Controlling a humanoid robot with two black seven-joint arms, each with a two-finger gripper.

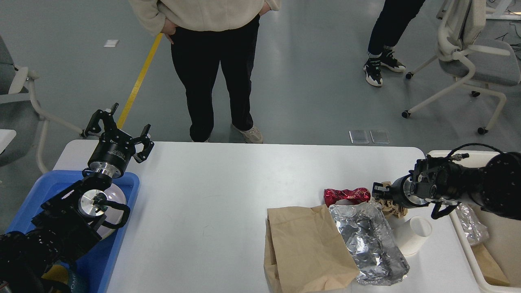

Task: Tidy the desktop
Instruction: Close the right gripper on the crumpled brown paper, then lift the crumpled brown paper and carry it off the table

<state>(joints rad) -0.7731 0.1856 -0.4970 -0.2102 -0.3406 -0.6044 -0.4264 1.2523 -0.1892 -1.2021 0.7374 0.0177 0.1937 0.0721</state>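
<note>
The white desktop [211, 187] fills the middle of the head view. On its right part lie a brown paper bag [305, 248], a crumpled silver foil bag [368, 240], a crushed red can [346, 196], an upside-down white paper cup [415, 235] and a crumpled brown paper wad [392, 208]. My right gripper [377, 192] reaches in from the right, right at the paper wad beside the can; its fingers are dark and I cannot tell them apart. My left gripper [122, 128] is open and empty, raised over the desk's far left corner above the blue tray [122, 228].
The blue tray at the left holds a white rounded object [116, 195]. A beige bin [494, 228] at the right edge holds foil and brown paper. A person [215, 61] stands at the far edge; a second person and office chairs [468, 61] stand behind.
</note>
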